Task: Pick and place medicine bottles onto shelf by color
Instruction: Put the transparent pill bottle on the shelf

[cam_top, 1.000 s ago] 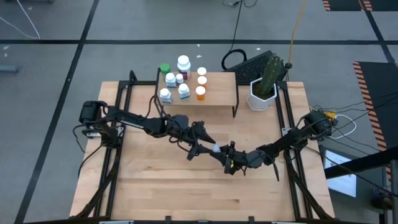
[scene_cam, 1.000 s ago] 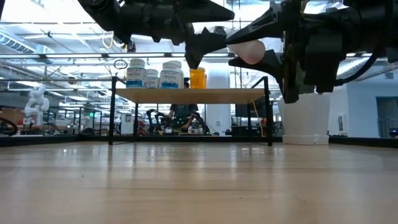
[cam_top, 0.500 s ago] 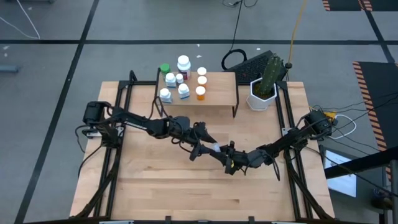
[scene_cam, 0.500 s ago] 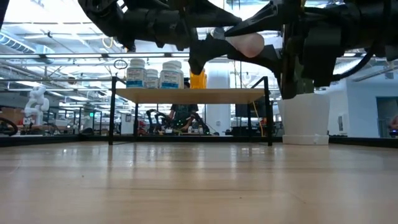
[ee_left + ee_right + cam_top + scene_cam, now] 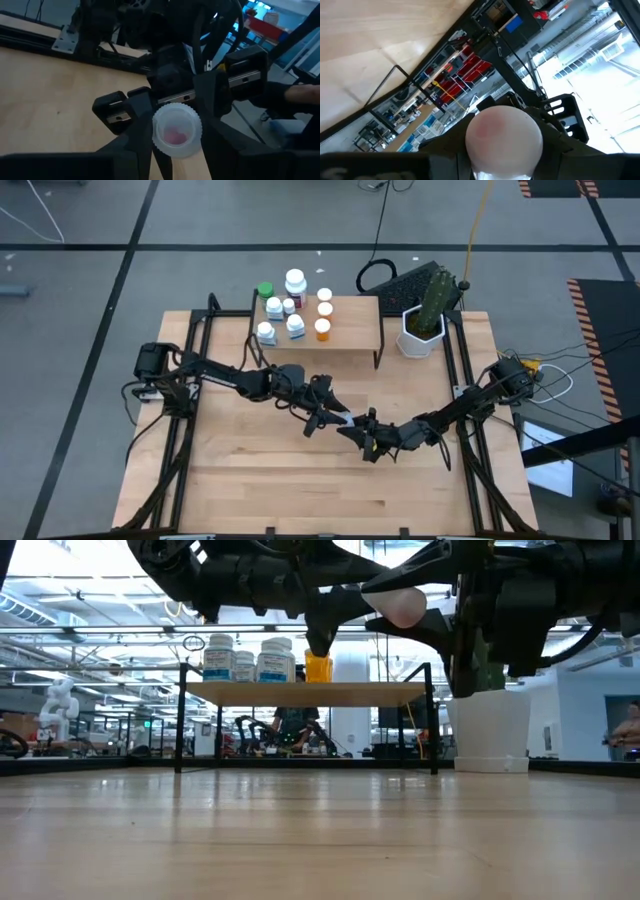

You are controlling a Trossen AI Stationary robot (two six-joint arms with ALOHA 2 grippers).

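Observation:
A small pale pink bottle (image 5: 345, 420) with a white ribbed cap (image 5: 177, 131) hangs in the air over the table's middle, lying on its side between both grippers. My right gripper (image 5: 357, 432) is shut on it from the table's right. My left gripper (image 5: 333, 417) faces it from the left, shut on the cap end. The shelf (image 5: 356, 320) stands at the far edge on thin black legs. Several bottles stand upright on it, white, blue-labelled, orange and one green-capped (image 5: 264, 290). My right gripper pinches the pale pink bottle's body (image 5: 476, 150) near its rounded base between its two fingers, coming level from the table's right. The bottle is lifted clear (image 5: 402, 606) and lies on its side, cap toward my left gripper. My left gripper: its fingers touch the cap.
A white hexagonal pot with a cactus (image 5: 422, 330) stands to the right of the shelf at the far edge. The shelf's free right half (image 5: 380, 692) shows in the low view. Bare wooden tabletop (image 5: 300, 480) lies under and in front of both arms.
My left gripper has closed on the cap end, where a second ago its fingers stood wider open. The bottle has risen slightly in my right gripper's hold.

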